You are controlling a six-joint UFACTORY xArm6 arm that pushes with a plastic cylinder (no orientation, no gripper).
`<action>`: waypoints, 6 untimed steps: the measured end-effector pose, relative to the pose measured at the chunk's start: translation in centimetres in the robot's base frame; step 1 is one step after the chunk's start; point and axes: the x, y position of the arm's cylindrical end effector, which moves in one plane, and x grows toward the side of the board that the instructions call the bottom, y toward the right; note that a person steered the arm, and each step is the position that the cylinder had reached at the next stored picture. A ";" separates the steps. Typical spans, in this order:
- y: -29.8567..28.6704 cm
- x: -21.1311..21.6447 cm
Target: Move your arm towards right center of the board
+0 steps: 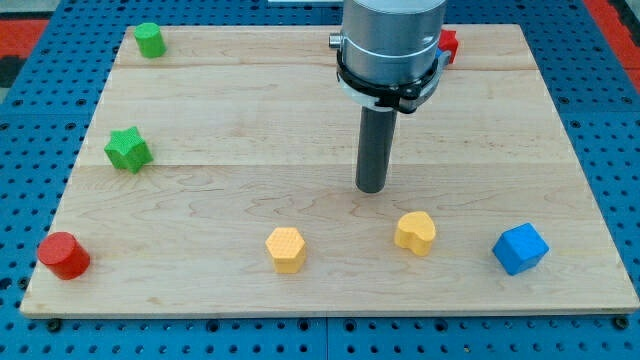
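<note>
My tip (371, 187) rests on the wooden board (250, 120), a little right of its centre. A yellow heart block (415, 232) lies just below and right of the tip. A yellow hexagon block (286, 249) lies below and left of it. A blue cube (520, 248) sits near the bottom right. A red block (448, 45) shows partly behind the arm at the top. A green cylinder (150, 40) is at the top left, a green star (128, 150) at the left, and a red cylinder (64, 255) at the bottom left corner.
The board lies on a blue perforated table (610, 90). The arm's grey body (392, 40) covers part of the board's top edge.
</note>
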 end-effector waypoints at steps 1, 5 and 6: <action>0.5 -0.1; 8.1 2.9; 15.3 -2.7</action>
